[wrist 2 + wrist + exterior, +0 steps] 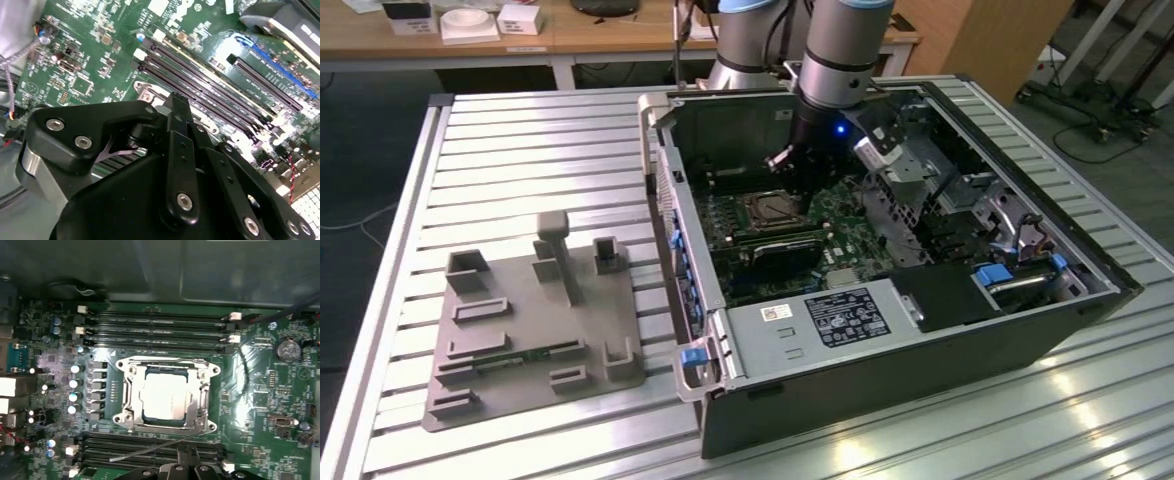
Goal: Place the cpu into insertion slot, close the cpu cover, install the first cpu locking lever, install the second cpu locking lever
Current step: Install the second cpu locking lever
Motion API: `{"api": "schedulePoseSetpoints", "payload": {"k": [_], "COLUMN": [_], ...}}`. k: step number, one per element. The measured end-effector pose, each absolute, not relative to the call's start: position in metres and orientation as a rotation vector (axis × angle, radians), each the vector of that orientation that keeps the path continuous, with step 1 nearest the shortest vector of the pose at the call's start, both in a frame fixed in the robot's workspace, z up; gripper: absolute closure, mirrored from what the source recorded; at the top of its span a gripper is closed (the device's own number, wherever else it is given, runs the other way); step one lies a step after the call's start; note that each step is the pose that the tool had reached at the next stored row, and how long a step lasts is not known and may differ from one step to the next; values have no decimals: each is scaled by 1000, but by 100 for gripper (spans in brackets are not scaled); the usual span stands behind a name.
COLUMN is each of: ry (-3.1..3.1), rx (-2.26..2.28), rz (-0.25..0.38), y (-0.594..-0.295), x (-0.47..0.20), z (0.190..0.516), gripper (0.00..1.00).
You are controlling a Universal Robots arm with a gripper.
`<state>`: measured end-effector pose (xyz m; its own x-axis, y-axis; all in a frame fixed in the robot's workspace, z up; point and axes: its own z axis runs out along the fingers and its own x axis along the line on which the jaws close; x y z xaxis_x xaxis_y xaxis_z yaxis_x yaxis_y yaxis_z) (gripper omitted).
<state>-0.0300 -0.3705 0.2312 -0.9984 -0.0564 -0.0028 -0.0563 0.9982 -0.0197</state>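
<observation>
Silvery and square, the flat metal-topped cpu (pixel 165 397) lies seated in the silver-rimmed insertion slot (pixel 131 399), with the thin metal cpu cover (pixel 167 366) closed around it. Long black memory slots (pixel 155 325) flank the socket. The black end effector (pixel 798 160) hovers inside the open dark computer case (pixel 1014 340) on the ribbed metal tabletop (pixel 520 150); its fingers are shut.

The arm (pixel 834 60) reaches straight down, its black gripper (pixel 803 165) hanging low.

Exterior view is looking down obliquely at the open computer case (pixel 881 290) — both wrist views are sharing its motherboard (pixel 260 405) close-up.
</observation>
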Motion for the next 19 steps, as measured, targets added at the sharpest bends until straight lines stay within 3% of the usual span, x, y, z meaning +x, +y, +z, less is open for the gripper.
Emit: {"api": "schedulePoseSetpoints", "payload": {"k": [19], "ry": [3144], "rx": [-89], "rz": [-30], "y": [-371], "x": [-74], "z": [222], "gripper": [90]}}
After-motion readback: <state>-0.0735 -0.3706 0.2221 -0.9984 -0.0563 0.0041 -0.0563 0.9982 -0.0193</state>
